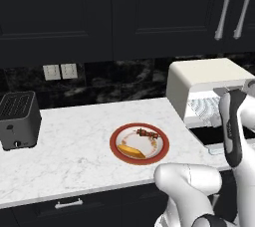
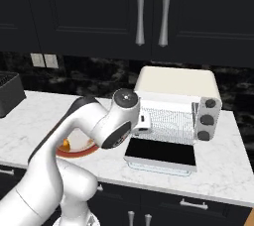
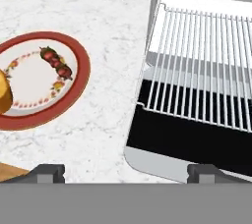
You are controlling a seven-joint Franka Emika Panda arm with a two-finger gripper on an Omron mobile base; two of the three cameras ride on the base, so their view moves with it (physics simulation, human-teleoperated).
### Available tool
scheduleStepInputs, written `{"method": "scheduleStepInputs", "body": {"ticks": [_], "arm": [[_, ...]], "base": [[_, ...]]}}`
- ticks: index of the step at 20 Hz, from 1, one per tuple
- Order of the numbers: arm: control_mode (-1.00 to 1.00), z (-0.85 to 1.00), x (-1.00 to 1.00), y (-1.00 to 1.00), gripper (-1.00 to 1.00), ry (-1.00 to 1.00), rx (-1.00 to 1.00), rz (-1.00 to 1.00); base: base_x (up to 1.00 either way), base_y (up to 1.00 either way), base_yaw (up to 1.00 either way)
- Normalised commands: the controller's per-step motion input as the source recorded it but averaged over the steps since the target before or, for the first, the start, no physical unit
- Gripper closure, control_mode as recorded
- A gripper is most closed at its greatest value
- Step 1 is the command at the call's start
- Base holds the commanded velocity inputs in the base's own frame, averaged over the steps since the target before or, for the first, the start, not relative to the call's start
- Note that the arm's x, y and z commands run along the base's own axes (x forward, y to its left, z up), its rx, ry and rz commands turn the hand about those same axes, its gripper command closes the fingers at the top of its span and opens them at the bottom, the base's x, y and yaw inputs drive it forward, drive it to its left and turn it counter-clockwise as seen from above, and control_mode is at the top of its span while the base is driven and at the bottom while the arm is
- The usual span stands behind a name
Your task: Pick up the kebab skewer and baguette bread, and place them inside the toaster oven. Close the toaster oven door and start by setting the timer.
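Cream toaster oven (image 2: 177, 88), glass toaster oven door (image 2: 161, 153) lying open

A white marble table (image 1: 74, 146) with grey veining is running across the kitchen, its pale front edge sitting above dark lower drawers with a small silver pull (image 1: 68, 203). Black upper cabinets (image 1: 99, 7) are hanging overhead, two long silver handles (image 2: 153, 11) standing upright on their doors. A glossy black stone backsplash (image 1: 114, 81) is lining the wall behind, carrying two cream outlet plates (image 1: 60, 71) side by side. A dark-grey slot toaster (image 1: 18, 120) is sitting at the table's left end.
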Motion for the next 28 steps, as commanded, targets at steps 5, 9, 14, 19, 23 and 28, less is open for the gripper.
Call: {"method": "scheduleStepInputs", "body": {"ticks": [5,9,14,19,23,28], "arm": [[-1.00,0.02,0.15,1.00,-1.00,0.17,0.00,0.19],[-1.00,-0.11,0.34,1.00,-1.00,0.09,-0.11,0.28],[-1.00,-0.37,0.74,0.93,-1.00,0.17,-0.15,0.30],[-1.00,-0.55,0.49,0.16,-1.00,0.15,-0.27,0.11],[-1.00,-0.46,0.57,-0.01,-1.00,0.09,-0.11,0.01],[-1.00,-0.34,0.69,0.03,-1.00,0.06,-0.01,0.00]], "base": [[0.00,0.00,0.00],[0.00,0.00,0.00],[0.00,0.00,0.00],[0.00,0.00,0.00],[0.00,0.00,0.00],[0.00,0.00,0.00]]}}
